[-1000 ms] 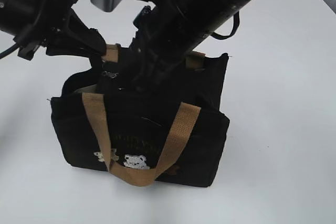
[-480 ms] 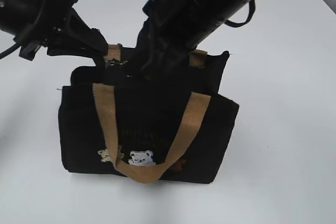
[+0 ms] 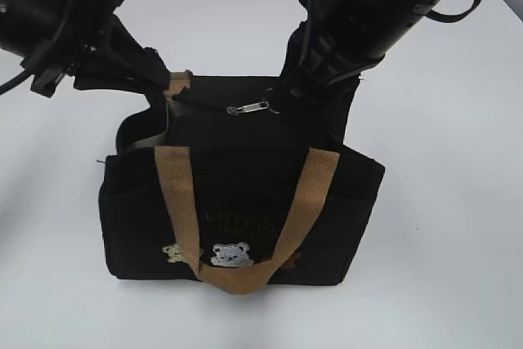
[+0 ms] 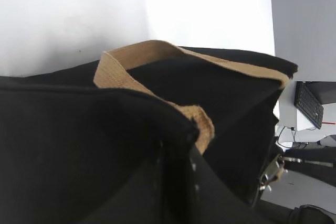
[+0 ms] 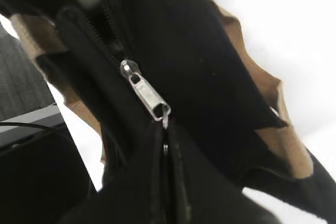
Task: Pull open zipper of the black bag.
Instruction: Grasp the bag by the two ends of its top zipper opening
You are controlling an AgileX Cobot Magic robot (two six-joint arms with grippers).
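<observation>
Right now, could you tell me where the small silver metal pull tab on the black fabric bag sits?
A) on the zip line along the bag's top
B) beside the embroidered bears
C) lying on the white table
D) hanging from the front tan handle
A: the silver pull tab lies along the top of the black fabric bag, well above the front tan handle.

Black bag fabric and a tan handle beneath the left claw (image 3: 166,83), white table beyond the bag. Well beyond that claw, past the table's edge: dark keyboard (image 4: 308,103), thin cables (image 4: 286,129), grey wall (image 4: 304,24).
</observation>
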